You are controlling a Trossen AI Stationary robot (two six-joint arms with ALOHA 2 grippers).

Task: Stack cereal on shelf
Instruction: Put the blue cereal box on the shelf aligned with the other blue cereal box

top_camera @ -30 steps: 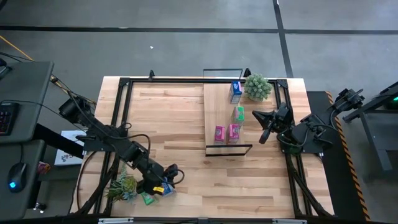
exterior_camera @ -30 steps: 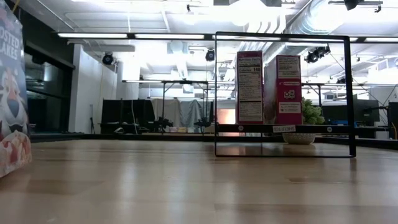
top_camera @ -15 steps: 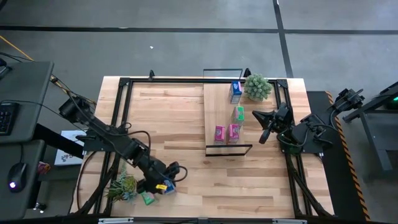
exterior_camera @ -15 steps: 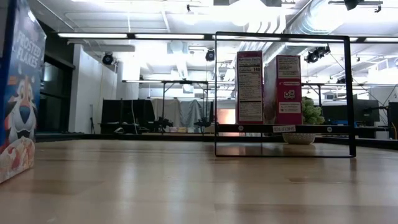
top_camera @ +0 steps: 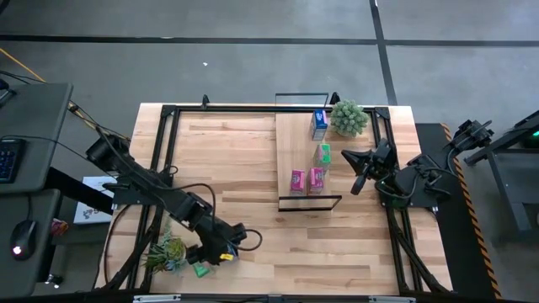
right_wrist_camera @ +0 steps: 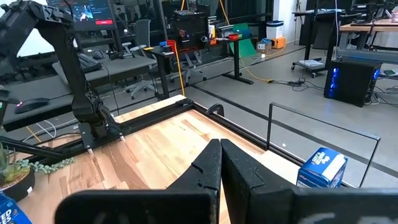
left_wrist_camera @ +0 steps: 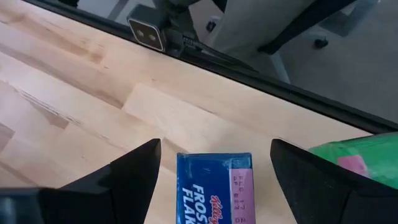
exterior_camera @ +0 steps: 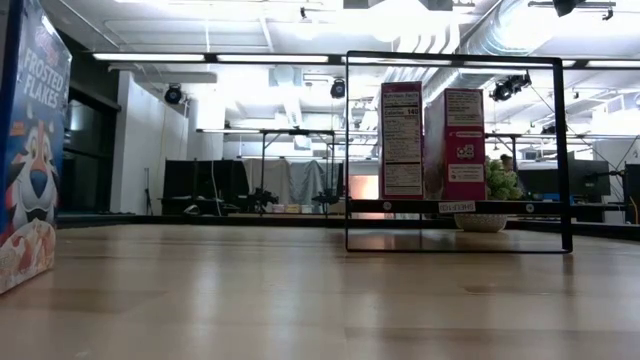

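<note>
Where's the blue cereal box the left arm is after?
High view: the blue cereal box sits at the table's near-left, between the open left gripper fingers, beside a green box and a potted plant.

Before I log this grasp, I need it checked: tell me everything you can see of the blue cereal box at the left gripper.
The blue Frosted Flakes box is small cardboard, blue with white lettering and a cartoon tiger on its face in the low view. It stands upright near the table's front left corner, between the open fingers of the left gripper. Whether they touch it cannot be told. A green cereal box lies close beside it.
</note>
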